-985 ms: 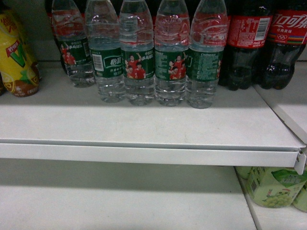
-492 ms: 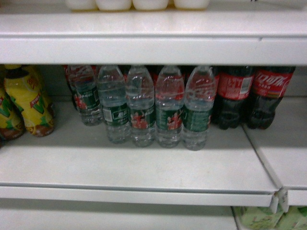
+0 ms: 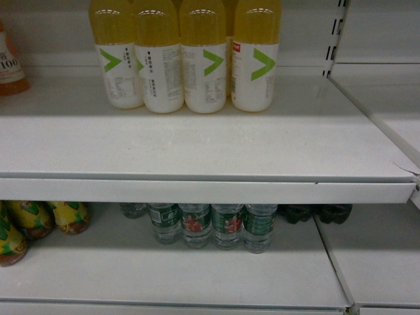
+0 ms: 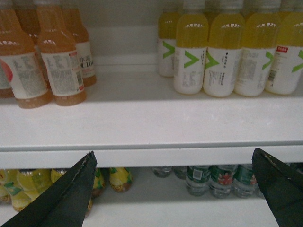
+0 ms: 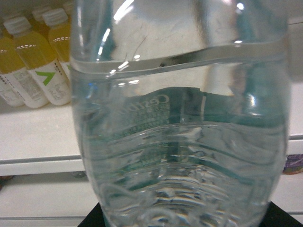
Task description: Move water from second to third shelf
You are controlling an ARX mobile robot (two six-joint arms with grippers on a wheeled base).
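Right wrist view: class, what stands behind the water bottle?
Behind the water bottle, left, yellow drink bottles stand on a white shelf. The bottle covers whatever is directly behind it.

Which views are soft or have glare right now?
Head: dim, grainy, lower shelf in shadow, water bottles soft. Left wrist: fairly sharp, small highlights on yellow bottles. Right wrist: bottle fills frame, close and blurry, specular streaks on its shoulder.
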